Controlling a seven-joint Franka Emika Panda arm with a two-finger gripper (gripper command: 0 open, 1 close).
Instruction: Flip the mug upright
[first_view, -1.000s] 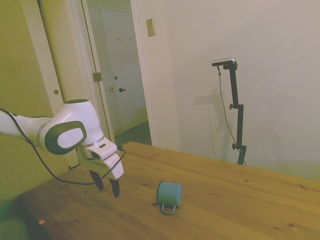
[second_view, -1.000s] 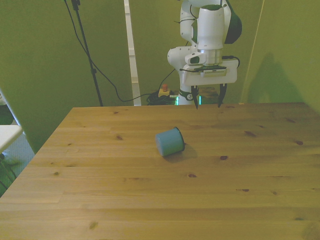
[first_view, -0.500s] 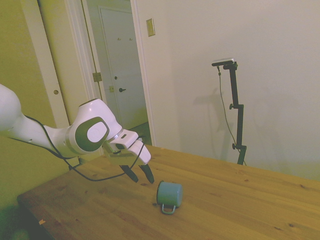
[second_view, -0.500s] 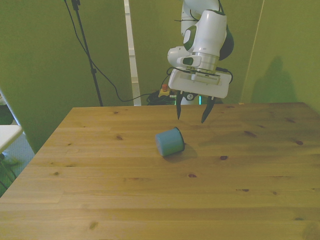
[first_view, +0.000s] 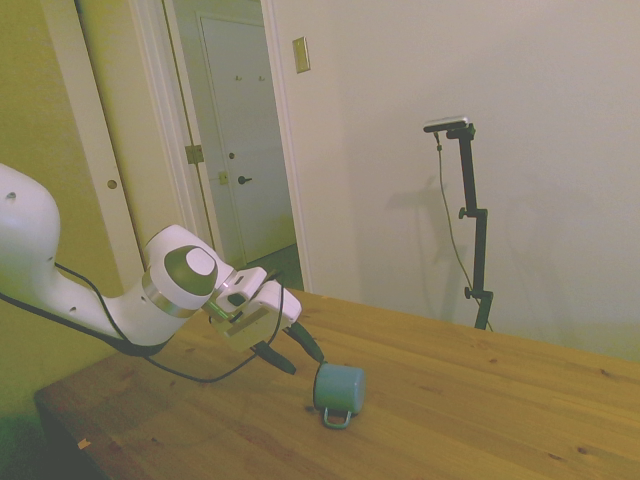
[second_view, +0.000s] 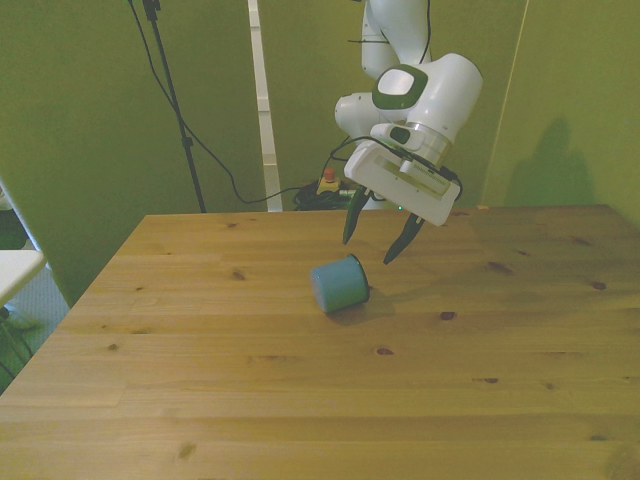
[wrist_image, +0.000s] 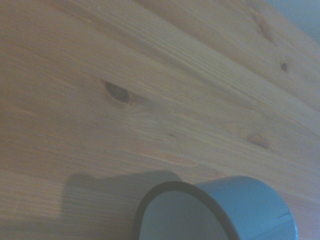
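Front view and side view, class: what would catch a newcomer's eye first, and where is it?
The teal mug lies on its side near the middle of the wooden table, its handle resting on the wood. Just behind it, the white arm's gripper hangs tilted toward it, open and not touching.

dim, yellow-green cast | soft shadows on wall | wrist view blurred
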